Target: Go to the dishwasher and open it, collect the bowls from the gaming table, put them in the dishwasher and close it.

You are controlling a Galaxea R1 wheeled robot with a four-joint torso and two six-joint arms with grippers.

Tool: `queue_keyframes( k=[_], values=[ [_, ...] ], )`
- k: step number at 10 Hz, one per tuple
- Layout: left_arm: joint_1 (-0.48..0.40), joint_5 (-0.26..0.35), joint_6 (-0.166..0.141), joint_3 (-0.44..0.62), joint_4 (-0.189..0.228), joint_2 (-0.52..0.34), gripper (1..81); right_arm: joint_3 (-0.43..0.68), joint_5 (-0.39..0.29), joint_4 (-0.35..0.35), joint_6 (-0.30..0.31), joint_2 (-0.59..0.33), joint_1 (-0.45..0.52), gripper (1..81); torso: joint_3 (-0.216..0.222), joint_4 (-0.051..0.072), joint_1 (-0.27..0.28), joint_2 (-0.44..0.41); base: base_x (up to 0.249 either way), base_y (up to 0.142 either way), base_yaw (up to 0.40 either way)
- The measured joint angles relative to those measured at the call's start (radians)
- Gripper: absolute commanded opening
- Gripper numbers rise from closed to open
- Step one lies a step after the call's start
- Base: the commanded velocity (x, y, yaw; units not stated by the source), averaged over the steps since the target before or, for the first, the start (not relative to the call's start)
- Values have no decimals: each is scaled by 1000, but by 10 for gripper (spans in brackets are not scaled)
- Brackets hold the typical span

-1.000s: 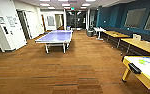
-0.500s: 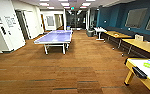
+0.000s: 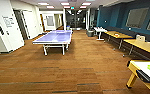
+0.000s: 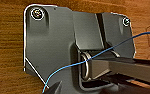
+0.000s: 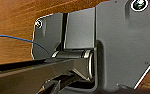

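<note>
The gaming table [image 3: 142, 66] juts in at the lower right of the head view. It is yellow with a white top, colourful graphics and a black end slot [image 3: 144, 76]. On the part of its top that I see, I make out no bowls. The dishwasher is out of view. Both wrist views look past my own dark wrist plates onto the brown wooden floor [image 4: 6, 50], and a thin blue cable [image 4: 66, 67] crosses the left one.
A blue table-tennis table [image 3: 54, 37] stands ahead on the left. Long wooden desks [image 3: 141, 46] line the dark blue right wall, with a small white table [image 3: 99, 30] beyond them. White walls and doors [image 3: 6, 30] run along the left. A corridor [image 3: 73, 20] opens at the far end.
The whole head picture has shifted a little: the table-tennis table looks slightly nearer and the gaming table sits a touch further right. Nothing in the room has moved.
</note>
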Motion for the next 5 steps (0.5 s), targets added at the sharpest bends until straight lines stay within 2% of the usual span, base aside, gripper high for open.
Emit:
queue_keyframes(
  k=[5],
  values=[
    [1,2,0,0,0,0,811,0,0,0,0,0,-3,811,0,0,0,0,0,0,0]
  ],
)
